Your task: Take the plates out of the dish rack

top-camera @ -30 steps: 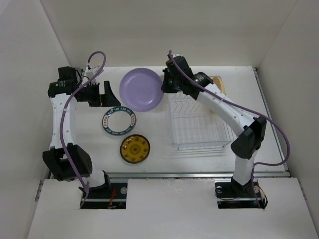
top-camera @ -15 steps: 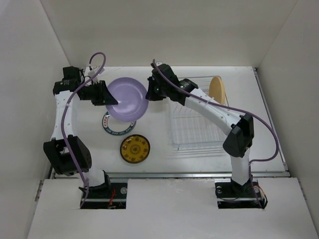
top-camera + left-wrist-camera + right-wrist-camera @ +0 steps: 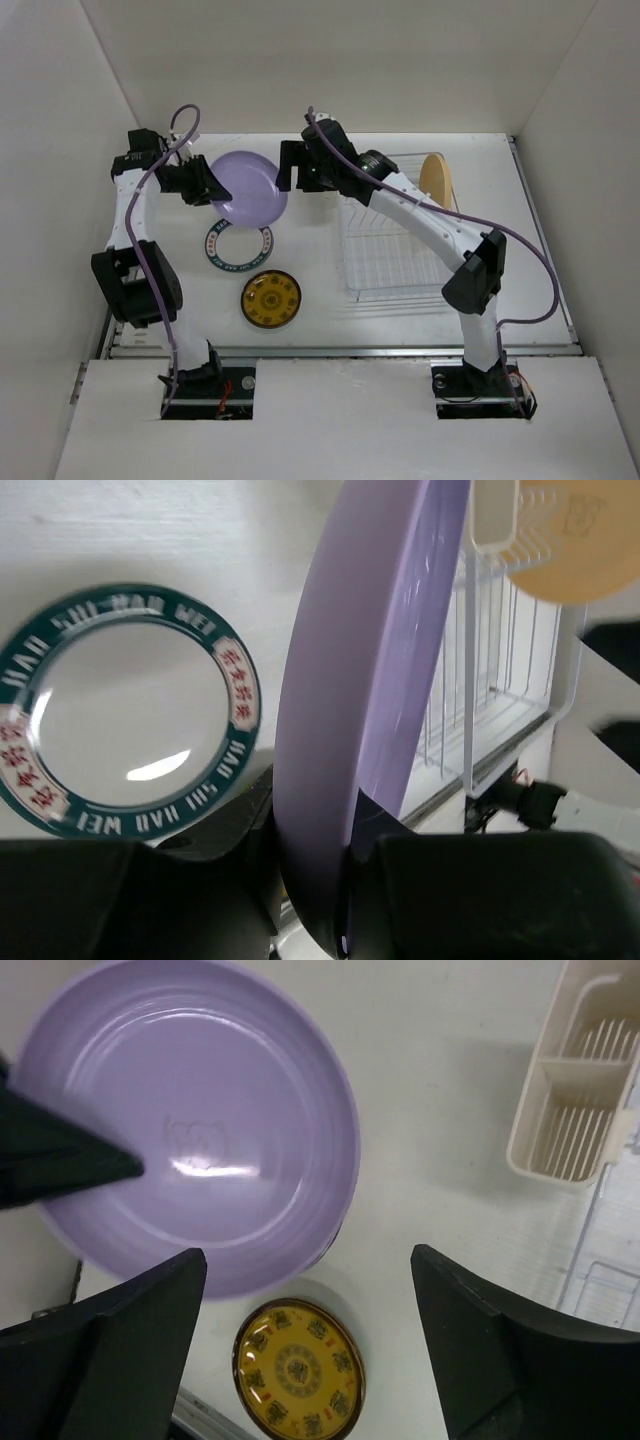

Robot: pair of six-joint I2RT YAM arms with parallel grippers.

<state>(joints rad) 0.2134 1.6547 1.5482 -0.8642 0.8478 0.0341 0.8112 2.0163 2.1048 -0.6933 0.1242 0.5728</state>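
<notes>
Lavender plate: plain, glossy, round; held tilted above far-left tabletop, disc spanning left-right between grippers. Left gripper: arm reaching far along left edge, jaws pinching plate's left rim. Right gripper: arm stretched left past dish rack, jaws spread, just beside right rim, not gripping.

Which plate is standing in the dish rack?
The plain tan plate, upright on edge at the far right corner of the dish rack. The lavender plate is in the left pincer; the teal-rimmed plate and amber plate lie flat on the table.
</notes>
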